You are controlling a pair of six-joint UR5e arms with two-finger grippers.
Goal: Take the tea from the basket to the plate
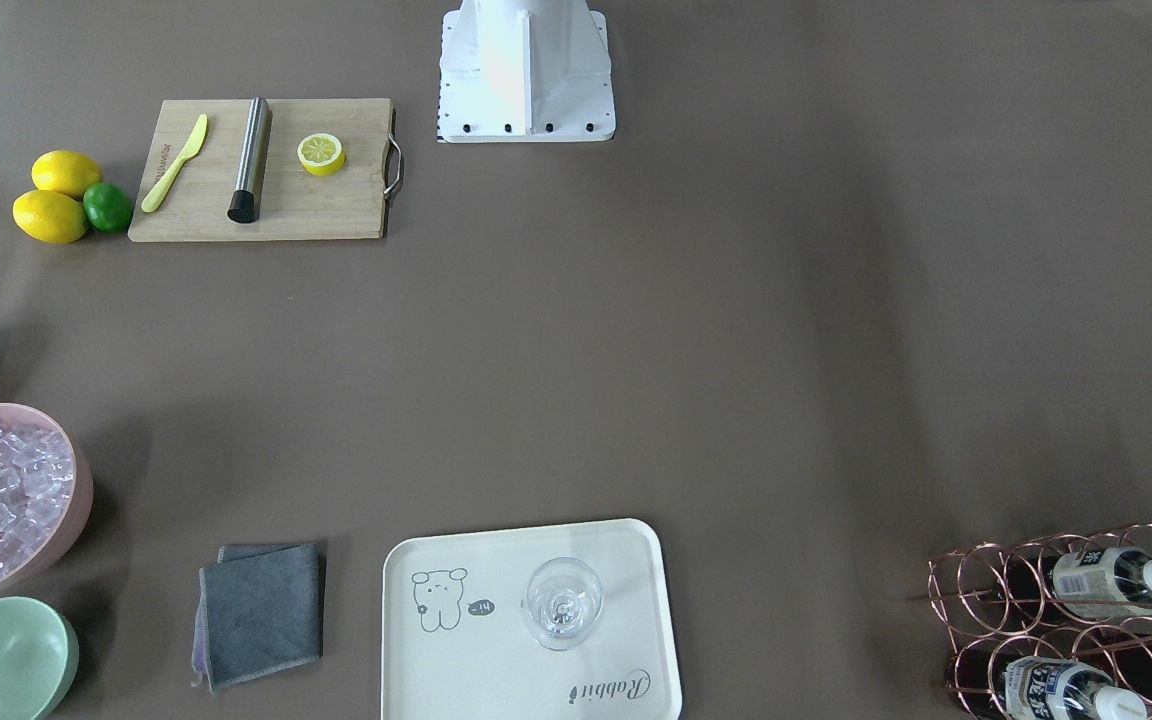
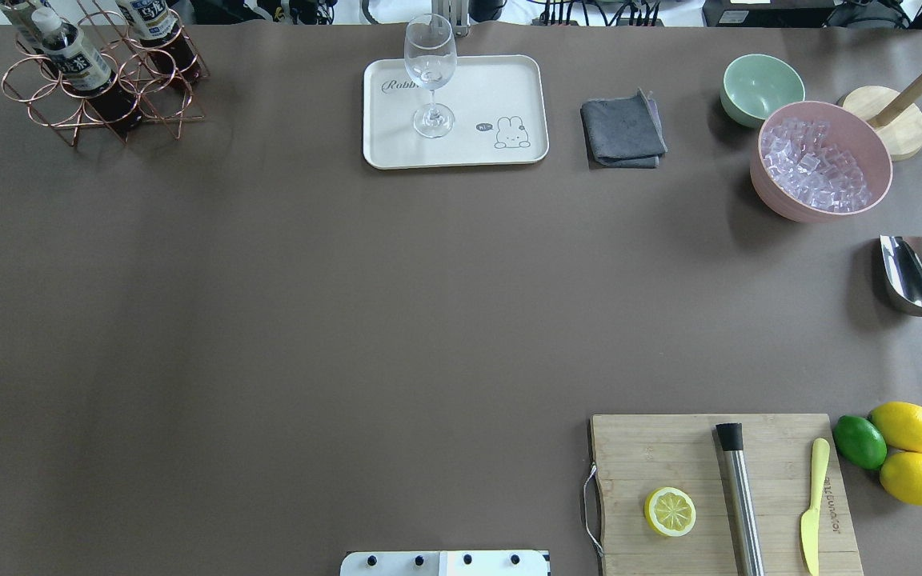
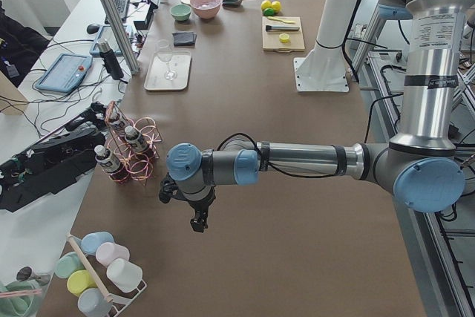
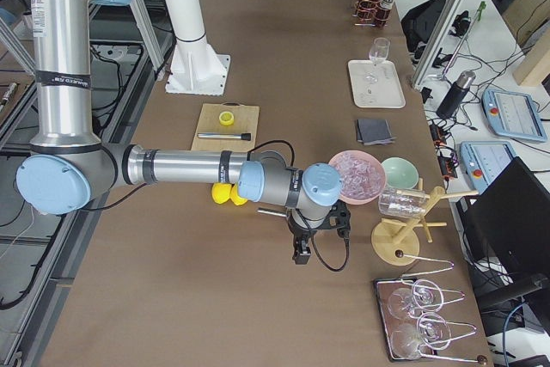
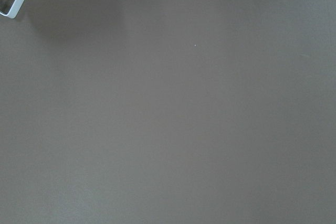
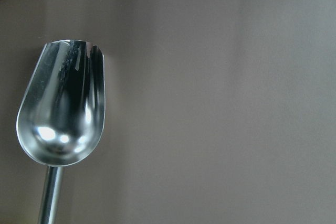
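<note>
The copper wire basket [image 2: 37, 90] stands at the table's far left corner and holds three tea bottles [image 2: 77, 62] with white caps; the basket [image 1: 976, 590] and the tea [image 1: 1106, 578] also appear in the front view. A wine glass [image 2: 430, 72] stands on the cream plate [image 2: 461, 148] at the far middle. My left gripper [image 3: 199, 222] hangs over bare table, short of the basket [image 3: 145, 157]. My right gripper [image 4: 301, 253] hovers beside the pink bowl, over a steel scoop [image 6: 63, 114]. I cannot tell whether either gripper is open or shut.
Right of the plate lie a grey cloth [image 2: 623, 130], a green bowl [image 2: 761, 86], a pink bowl of ice [image 2: 821, 160] and a wooden stand [image 2: 897, 112]. A cutting board [image 2: 669, 448] with a lemon half, steel rod and yellow knife sits near right, beside lemons and a lime [image 2: 859, 442].
</note>
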